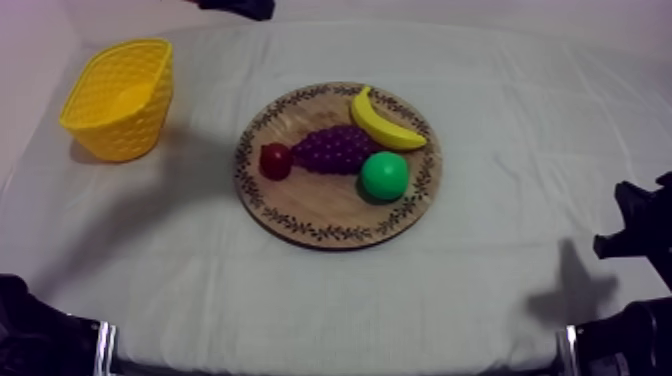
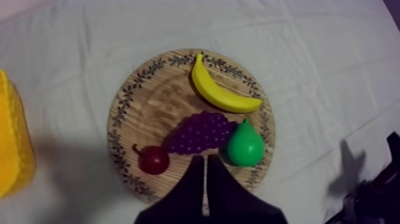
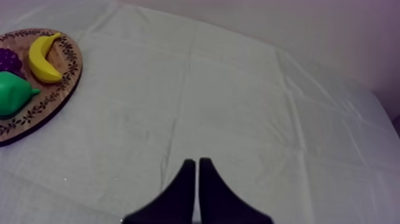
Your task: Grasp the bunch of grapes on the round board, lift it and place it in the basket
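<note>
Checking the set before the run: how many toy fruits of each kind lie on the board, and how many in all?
banana: 1
bunch of grapes: 1
pear: 1
small red fruit: 1
Total on the wooden board: 4

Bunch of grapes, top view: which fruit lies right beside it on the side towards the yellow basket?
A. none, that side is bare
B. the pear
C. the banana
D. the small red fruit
D: the small red fruit sits at the end of the bunch of grapes that faces the yellow basket; the banana and pear lie farther from it on the wooden board.
</note>
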Controlling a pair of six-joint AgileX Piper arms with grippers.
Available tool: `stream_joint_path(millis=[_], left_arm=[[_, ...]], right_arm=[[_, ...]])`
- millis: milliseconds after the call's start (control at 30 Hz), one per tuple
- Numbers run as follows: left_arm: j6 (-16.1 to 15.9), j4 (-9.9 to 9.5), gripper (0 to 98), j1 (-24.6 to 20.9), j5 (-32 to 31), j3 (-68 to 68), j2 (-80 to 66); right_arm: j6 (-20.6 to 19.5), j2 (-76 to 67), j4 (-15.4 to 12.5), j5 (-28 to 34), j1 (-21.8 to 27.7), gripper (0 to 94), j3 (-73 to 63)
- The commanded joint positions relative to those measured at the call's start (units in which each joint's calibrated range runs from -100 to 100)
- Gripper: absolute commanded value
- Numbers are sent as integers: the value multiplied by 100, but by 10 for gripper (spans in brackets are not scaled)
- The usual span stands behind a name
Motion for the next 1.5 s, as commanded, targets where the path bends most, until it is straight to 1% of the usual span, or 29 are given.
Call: stream_joint_path(millis=[0, 133, 200, 300, 367, 533, 633, 733, 800, 900, 967, 1067, 1300, 1467], left_arm=[[171, 15, 0, 30, 74, -446, 503], [81, 19, 0, 78, 202, -675, 914], [-116, 36, 0, 86, 237, -708, 1051], [-656, 96, 0, 87, 261, -773, 1213], [-1033, 88, 0, 91, 298, -820, 1305], [-2199, 36, 0, 133, 351, -957, 1497], [-2813, 41, 0, 161, 411, -1090, 1589], [-3315, 31, 0, 187, 496, -1202, 1668], [-3538, 11, 0, 195, 546, -1248, 1720], [-3732, -2, 2, 198, 580, -1277, 1804], [-3790, -9, 17, 197, 576, -1269, 1863], [-3811, -21, 68, 203, 554, -1229, 1968], [-3732, -76, 246, 277, 537, -1127, 2235], [-3678, -77, 386, 294, 501, -1037, 2415]], right_arm=[[1, 0, -2, 2, -2, 3, -4], [1, 0, -2, 2, -2, 3, -4], [1, 0, -2, 2, -2, 3, -4], [1, 0, -2, 2, -2, 3, -4], [1, 0, -2, 2, -2, 3, -4], [1, 0, -2, 2, -2, 3, -4], [1, 0, -2, 2, -2, 3, -4], [1, 0, -2, 2, -2, 3, -4], [1, 0, -2, 2, -2, 3, -4], [1, 0, -2, 2, -2, 3, -4], [1, 0, -2, 2, -2, 3, -4], [1, 0, -2, 2, -2, 3, -4], [1, 0, -2, 2, -2, 3, -4], [1, 0, -2, 2, -2, 3, -4]])
